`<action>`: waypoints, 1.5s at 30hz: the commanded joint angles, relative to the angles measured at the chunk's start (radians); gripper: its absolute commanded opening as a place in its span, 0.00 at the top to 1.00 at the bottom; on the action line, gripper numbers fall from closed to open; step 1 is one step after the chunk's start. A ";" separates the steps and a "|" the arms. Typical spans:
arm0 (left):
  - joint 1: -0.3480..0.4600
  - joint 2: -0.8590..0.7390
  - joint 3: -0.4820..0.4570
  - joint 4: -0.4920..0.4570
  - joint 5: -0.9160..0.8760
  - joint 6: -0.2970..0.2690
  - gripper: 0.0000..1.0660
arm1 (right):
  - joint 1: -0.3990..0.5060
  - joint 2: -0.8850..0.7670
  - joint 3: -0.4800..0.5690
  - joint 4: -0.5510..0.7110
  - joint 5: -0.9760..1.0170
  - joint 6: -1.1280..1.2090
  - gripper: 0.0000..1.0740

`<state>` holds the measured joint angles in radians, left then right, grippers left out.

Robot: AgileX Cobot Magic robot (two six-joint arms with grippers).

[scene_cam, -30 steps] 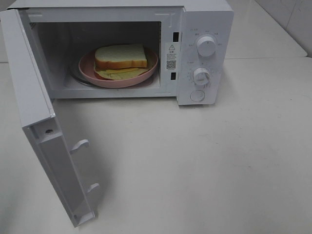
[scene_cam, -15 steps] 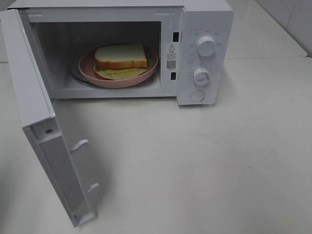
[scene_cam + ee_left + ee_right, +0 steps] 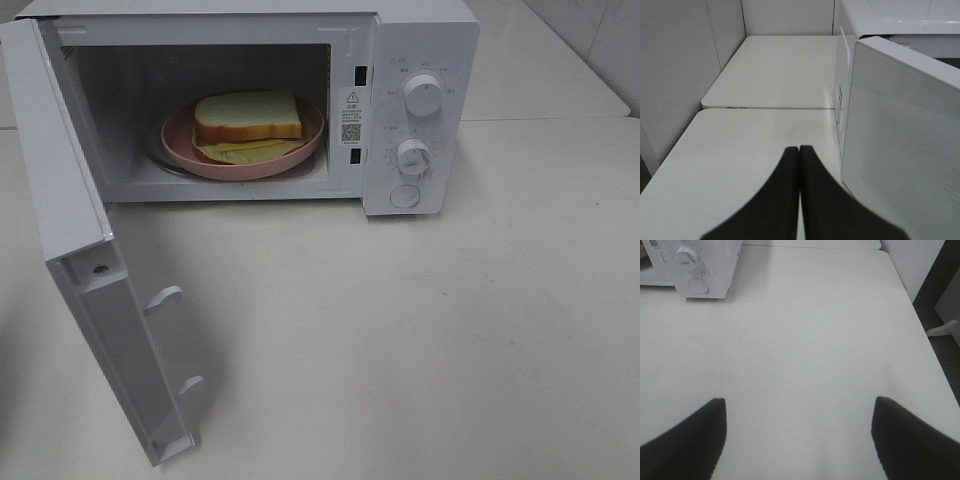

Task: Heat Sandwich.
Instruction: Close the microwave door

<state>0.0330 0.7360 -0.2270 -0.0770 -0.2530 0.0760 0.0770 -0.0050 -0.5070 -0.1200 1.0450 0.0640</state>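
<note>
Left fingers (image 3: 782, 200) are pressing together, clenched on nothing, just beside the open microwave door (image 3: 900, 150), while right fingers (image 3: 910, 440) are hanging wide apart, released, above the white table (image 3: 805, 340). The sandwich (image 3: 248, 115) is sitting on a pink plate (image 3: 176, 136) inside the microwave (image 3: 420, 40).

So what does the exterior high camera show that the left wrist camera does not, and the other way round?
Only the exterior high view shows the sandwich on its pink plate inside the open microwave, and the knobs. Only the left wrist view shows the left gripper, shut and empty, beside the outer face of the door. Both show the open door and the white table.
</note>
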 commanded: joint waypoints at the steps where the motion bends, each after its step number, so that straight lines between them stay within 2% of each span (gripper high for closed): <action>1: 0.001 0.104 0.002 -0.002 -0.157 -0.009 1.00 | -0.009 -0.026 0.002 0.001 -0.011 0.001 0.29; 6: 0.001 0.225 0.002 0.035 -0.312 -0.009 1.00 | -0.009 -0.026 0.002 0.001 -0.011 0.002 0.29; 13: 0.001 0.344 0.002 0.128 -0.390 -0.010 1.00 | -0.009 -0.026 0.002 0.001 -0.011 0.002 0.29; 18: -0.016 0.433 0.002 0.161 -0.468 -0.052 1.00 | -0.009 -0.026 0.002 0.001 -0.011 0.002 0.29; 22: -0.060 0.502 0.001 0.177 -0.509 -0.058 1.00 | -0.009 -0.026 0.002 0.001 -0.011 0.002 0.29; 28: -0.178 0.614 -0.039 0.219 -0.546 -0.058 1.00 | -0.009 -0.026 0.002 0.001 -0.011 0.002 0.29; 45: -0.369 0.777 -0.143 0.178 -0.625 -0.052 1.00 | -0.009 -0.026 0.002 0.001 -0.011 0.002 0.29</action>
<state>-0.3230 1.5070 -0.3550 0.1170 -0.8570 0.0240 0.0770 -0.0050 -0.5070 -0.1190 1.0450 0.0640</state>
